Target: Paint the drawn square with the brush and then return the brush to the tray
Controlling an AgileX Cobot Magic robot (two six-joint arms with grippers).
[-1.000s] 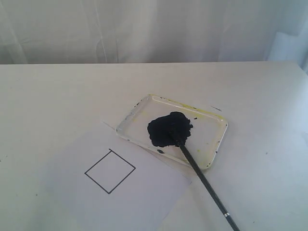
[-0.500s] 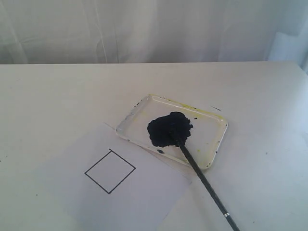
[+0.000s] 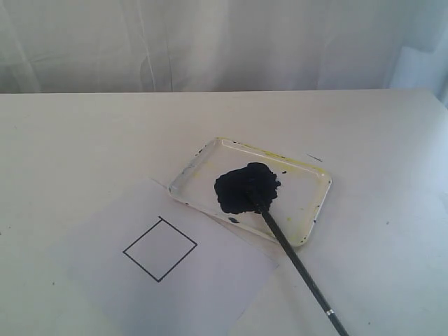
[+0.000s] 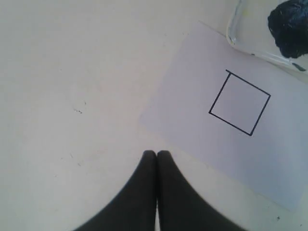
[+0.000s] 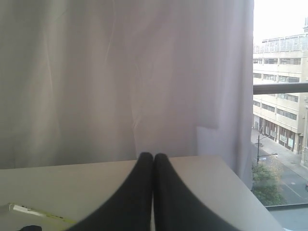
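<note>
The drawn square (image 3: 160,248) sits blank on the white paper (image 3: 210,287), turned like a diamond; the left wrist view shows the square (image 4: 239,102) too. The tray (image 3: 311,175) holds a blue-black paint blob (image 3: 245,187). The brush (image 3: 294,262) lies with its tip in the blob and its handle over the tray rim onto the table, silver band near the rear. My left gripper (image 4: 157,154) is shut and empty, off the paper's edge. My right gripper (image 5: 153,156) is shut and empty, facing the curtain. Neither gripper shows in the exterior view.
A white curtain (image 3: 210,42) hangs behind the table's far edge. In the right wrist view a window (image 5: 281,96) opens past the table's corner, and a bit of the tray's yellowish rim (image 5: 33,212) shows low down.
</note>
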